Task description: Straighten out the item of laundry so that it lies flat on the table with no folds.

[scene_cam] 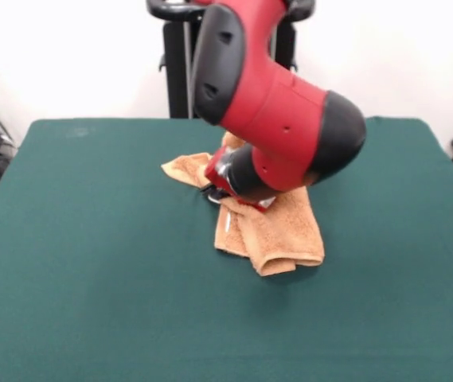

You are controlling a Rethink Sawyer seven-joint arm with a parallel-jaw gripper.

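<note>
Fingers (215, 193) hidden low over the folded towel (278, 235) (opening cannot be told) on the table (91, 263)

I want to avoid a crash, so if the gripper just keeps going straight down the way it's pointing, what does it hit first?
Most likely the towel, which lies directly under the arm's low end; the gripper itself is hidden behind the arm, so depth is uncertain. Beneath the towel is the table.

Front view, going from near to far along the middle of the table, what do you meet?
Bare green table → folded near end of the orange-tan towel → the red and black arm, low over the towel's middle → bare table again at the far edge.
</note>
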